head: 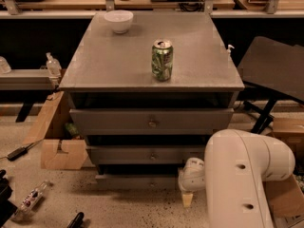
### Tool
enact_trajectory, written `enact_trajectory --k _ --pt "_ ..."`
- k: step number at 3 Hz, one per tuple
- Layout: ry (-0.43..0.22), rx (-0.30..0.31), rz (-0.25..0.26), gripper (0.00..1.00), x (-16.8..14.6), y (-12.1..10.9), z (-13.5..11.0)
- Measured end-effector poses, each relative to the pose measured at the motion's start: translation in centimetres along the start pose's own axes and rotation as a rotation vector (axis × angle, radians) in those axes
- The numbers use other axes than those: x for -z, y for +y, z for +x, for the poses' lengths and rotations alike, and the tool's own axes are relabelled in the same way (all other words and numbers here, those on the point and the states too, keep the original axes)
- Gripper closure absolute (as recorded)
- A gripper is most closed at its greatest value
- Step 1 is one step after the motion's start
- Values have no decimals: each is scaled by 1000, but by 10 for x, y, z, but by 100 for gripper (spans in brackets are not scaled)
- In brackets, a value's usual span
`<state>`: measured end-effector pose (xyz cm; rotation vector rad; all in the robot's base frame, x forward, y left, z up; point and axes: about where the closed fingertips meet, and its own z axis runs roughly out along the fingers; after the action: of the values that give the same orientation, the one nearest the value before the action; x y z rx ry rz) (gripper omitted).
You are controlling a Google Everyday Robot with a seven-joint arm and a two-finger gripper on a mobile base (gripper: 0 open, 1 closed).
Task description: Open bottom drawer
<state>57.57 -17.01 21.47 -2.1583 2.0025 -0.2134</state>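
Jaws: released. The gripper (187, 197) hangs low near the floor, just right of the bottom drawer (133, 182), lowest front in the grey cabinet (118, 65). Approach step, I'd say, with the drawer not pulled out; next move needs lining up on its centre, then a straight pull back.

My gripper (187, 199) low near floor, just beside right end of bottom drawer (137, 181) front. Grey cabinet (118, 61) top holds green can (162, 60) centre, white bowl (118, 21) back left. Cardboard box (61, 153) at left.

Can (162, 60) on cabinet (114, 63), gripper (187, 198) beside bottom drawer (137, 182)
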Motion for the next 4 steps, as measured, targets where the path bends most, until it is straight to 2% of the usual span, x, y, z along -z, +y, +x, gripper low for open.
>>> enact_trajectory --k 1,2,4 --pt "11 -15 -18 0 -15 -5 2" --pt "18 -42 -31 19 -28 -8 6" --pt "9 -77 -60 66 -42 -4 8"
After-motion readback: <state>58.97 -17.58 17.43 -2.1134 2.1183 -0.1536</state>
